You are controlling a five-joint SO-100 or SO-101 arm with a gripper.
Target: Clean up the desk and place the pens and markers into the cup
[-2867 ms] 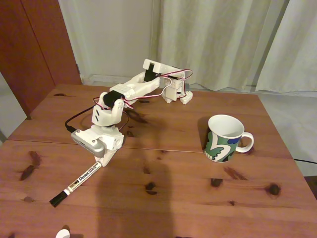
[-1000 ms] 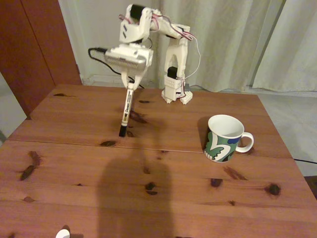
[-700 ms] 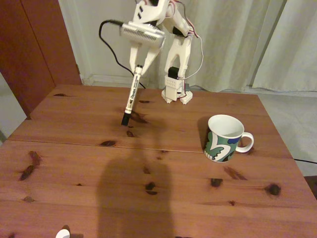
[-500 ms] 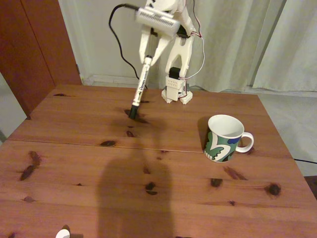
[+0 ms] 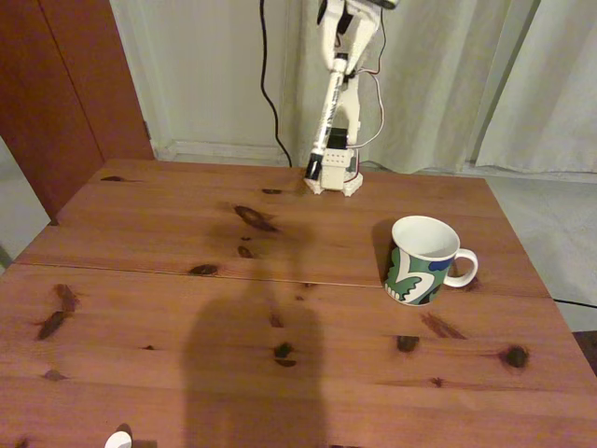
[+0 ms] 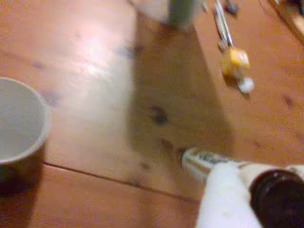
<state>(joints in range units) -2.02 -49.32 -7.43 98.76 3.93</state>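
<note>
Fixed view — marker (image 5: 324, 131) now hangs higher, nearer the cup (image 5: 422, 259).

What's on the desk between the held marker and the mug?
Nothing: in the fixed view only bare desk, with dark knots, lies between the marker hanging from the hand and the mug.

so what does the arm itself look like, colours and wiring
The arm is white plastic with black servo blocks set into its joints, and its base stands at the desk's far edge. A black cable and thin white wires loop beside it. In the wrist view the gripper is white with a dark round part.
</note>
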